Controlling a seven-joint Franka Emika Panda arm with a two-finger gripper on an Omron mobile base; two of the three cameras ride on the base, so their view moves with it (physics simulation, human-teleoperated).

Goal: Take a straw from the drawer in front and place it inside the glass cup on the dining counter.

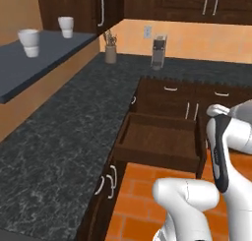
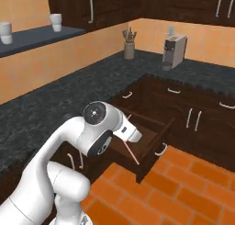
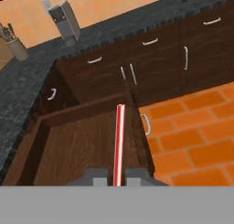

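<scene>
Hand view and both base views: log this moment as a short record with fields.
tool: fingertips either side of the thin red-pink straw, apparently gripping its lower end
straw: runs along the tool, above the drawer
drawer: wide dark-brown wooden drawer, pulled open, wood floor bare
counter: black speckled granite counter beside the drawer
floor: orange tile floor

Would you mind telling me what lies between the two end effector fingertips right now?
In the hand view, the straw stands between the end effector fingertips, rising above the open drawer.
</scene>
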